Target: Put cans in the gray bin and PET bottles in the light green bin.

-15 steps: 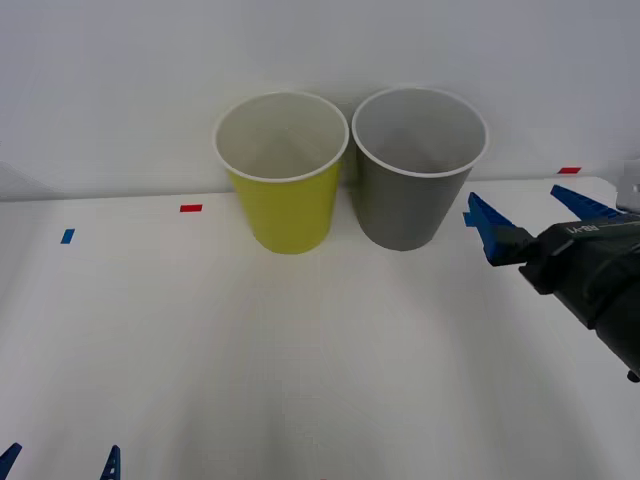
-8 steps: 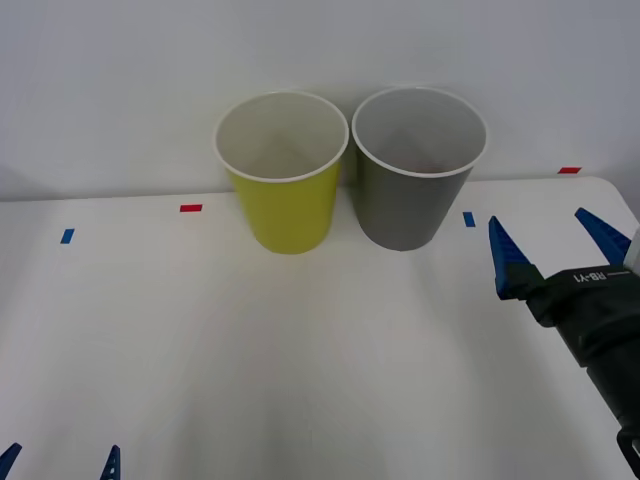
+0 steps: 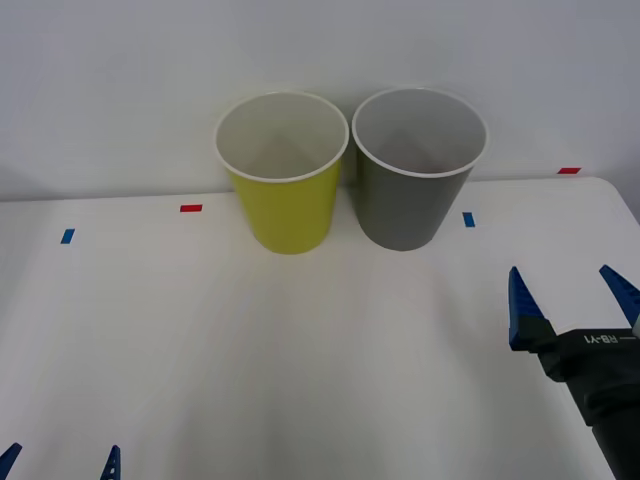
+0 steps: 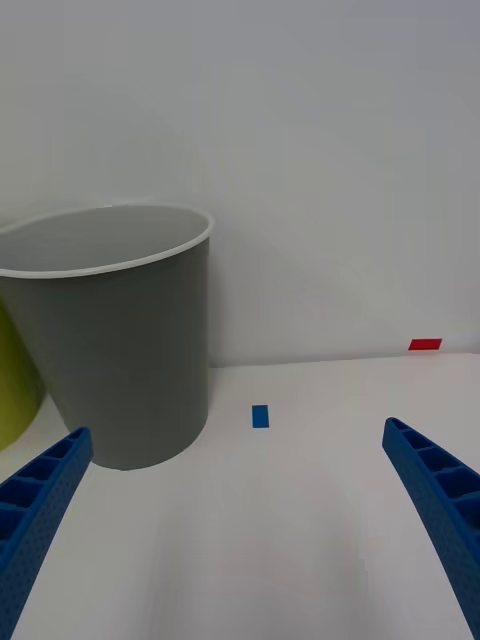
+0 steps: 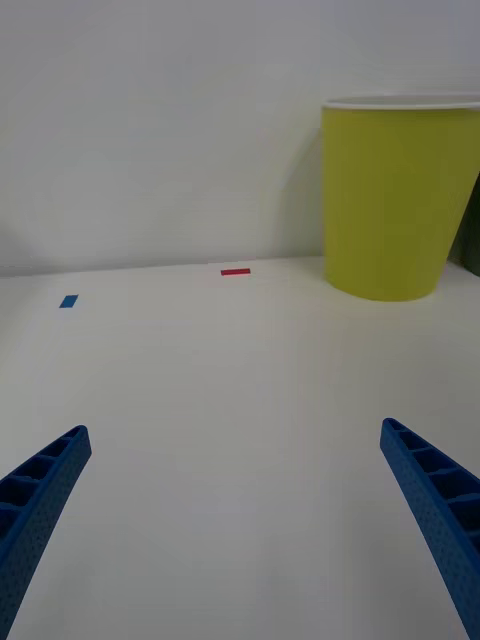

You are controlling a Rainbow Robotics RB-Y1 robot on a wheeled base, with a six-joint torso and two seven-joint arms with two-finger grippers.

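Observation:
The gray bin (image 3: 405, 205) stands upright at the back of the white table, right of centre, and the light green bin (image 3: 288, 208) stands close beside it on its left. My right gripper (image 3: 572, 297) is open and holds nothing, high over the table's right side, nearer than the gray bin and to its right. The right wrist view looks at the gray bin (image 4: 125, 370) from the front. My left gripper (image 3: 60, 462) is open at the near left edge of the table. The left wrist view has the light green bin (image 5: 400, 210) far ahead. No can or bottle is in view.
Small tape marks lie on the table (image 3: 300, 360): blue (image 3: 67, 236) and red (image 3: 191, 208) at the left, blue (image 3: 468, 219) beside the gray bin, red (image 3: 568, 171) at the far right. A white wall rises behind the bins.
My right gripper has drawn back from beside the gray bin toward the near right edge, staying open. The bins and the left gripper have not moved.

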